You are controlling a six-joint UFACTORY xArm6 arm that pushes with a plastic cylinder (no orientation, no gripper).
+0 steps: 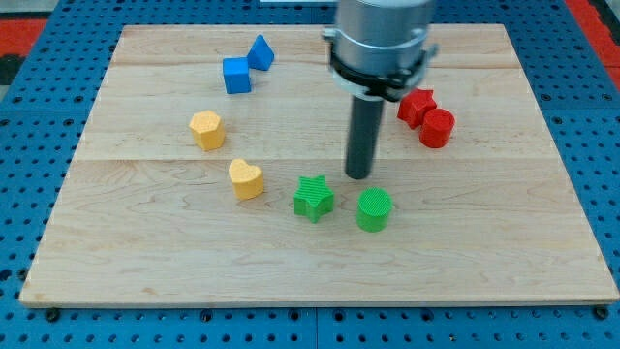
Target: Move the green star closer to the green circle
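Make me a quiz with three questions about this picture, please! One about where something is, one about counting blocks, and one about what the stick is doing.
1. Where is the green star relative to the green circle?
A. On the view's left of it
B. On the view's right of it
C. Stacked on top of it

2. How many red blocks are on the wooden board?
A. One
B. Two
C. Four

3. What is my tip doing?
A. Pressing on a blue block
B. Touching the yellow heart
C. Standing just above the gap between the two green blocks, toward the view's top

Answers:
1. A, the star sits left of the circle with a small gap.
2. B, a red star and a red cylinder sit together at the view's right.
3. C, the tip appears to touch no block.
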